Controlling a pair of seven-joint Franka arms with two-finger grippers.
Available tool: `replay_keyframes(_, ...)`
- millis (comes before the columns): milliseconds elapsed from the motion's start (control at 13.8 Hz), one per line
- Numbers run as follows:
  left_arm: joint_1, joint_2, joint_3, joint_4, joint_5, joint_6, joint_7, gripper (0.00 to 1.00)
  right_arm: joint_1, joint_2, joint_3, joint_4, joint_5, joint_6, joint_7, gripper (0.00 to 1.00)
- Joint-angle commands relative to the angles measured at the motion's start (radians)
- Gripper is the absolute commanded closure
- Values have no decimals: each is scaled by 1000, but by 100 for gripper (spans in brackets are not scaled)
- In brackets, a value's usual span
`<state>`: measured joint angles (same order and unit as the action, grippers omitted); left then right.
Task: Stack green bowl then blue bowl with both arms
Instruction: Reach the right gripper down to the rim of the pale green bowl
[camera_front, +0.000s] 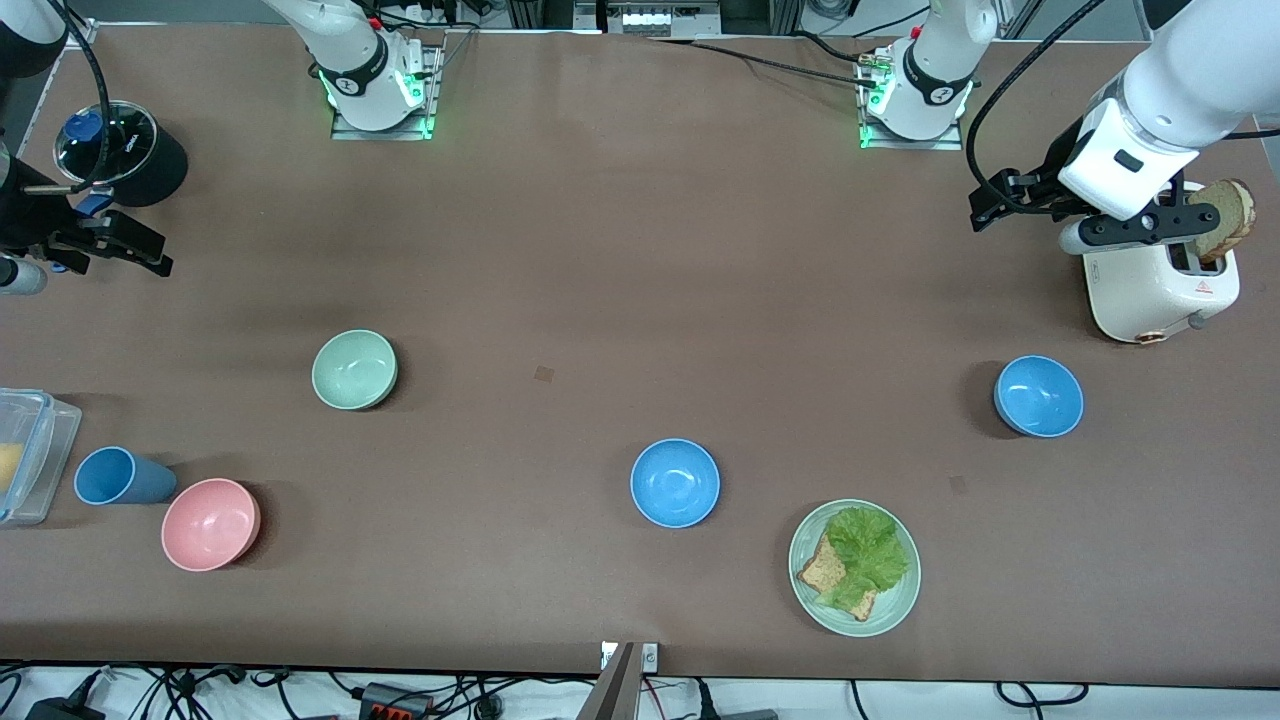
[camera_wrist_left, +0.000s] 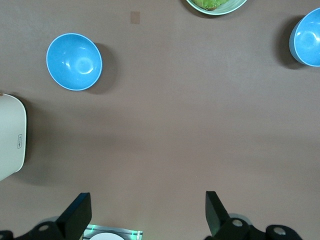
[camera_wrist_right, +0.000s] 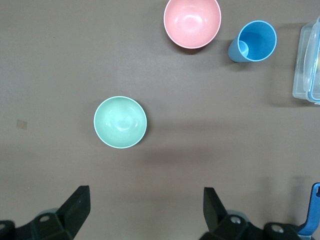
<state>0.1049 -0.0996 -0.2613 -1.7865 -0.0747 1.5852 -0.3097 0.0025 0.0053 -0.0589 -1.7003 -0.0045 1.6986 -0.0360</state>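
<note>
The pale green bowl (camera_front: 354, 369) stands upright toward the right arm's end of the table; it also shows in the right wrist view (camera_wrist_right: 120, 122). One blue bowl (camera_front: 675, 482) sits mid-table, and a second blue bowl (camera_front: 1039, 396) stands near the toaster. Both show in the left wrist view, the mid-table bowl (camera_wrist_left: 307, 37) and the second bowl (camera_wrist_left: 74, 61). My left gripper (camera_front: 995, 200) is open and empty, up over bare table beside the toaster; it also shows in its own wrist view (camera_wrist_left: 147, 215). My right gripper (camera_front: 125, 245) is open and empty, up over bare table at the right arm's end; it also shows in its own wrist view (camera_wrist_right: 145, 212).
A white toaster (camera_front: 1165, 285) with a bread slice stands at the left arm's end. A green plate (camera_front: 900, 600) with lettuce and bread lies near the front edge. A pink bowl (camera_front: 211, 523), a blue cup (camera_front: 122, 476), a clear box (camera_front: 30, 455) and a black canister (camera_front: 125, 150) stand at the right arm's end.
</note>
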Motion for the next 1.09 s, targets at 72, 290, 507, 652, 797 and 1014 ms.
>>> replay_keyframes(72, -1, 15, 1, 29, 16, -14, -8, 0, -10, -28, 11, -27, -12, 12, 13, 0)
replay_keyframes(290, -1, 15, 1, 29, 16, -14, -12, 0, -10, -28, 11, -25, -12, 13, 13, 0)
replay_keyframes(507, -1, 17, 1, 29, 15, -14, -17, 0, -9, -19, 11, -19, -18, 16, 12, 0)
replay_keyframes(652, 1, 17, 1, 29, 15, -14, -15, 0, 11, 13, 14, -19, -54, 22, 16, 0)
replay_keyframes(797, 1, 17, 1, 29, 15, -14, -15, 0, 30, 71, 14, -24, -54, 44, 16, 0)
replay_keyframes(1014, 1, 17, 1, 29, 15, -14, -15, 0, 42, 175, 14, -30, -46, 85, 16, 0)
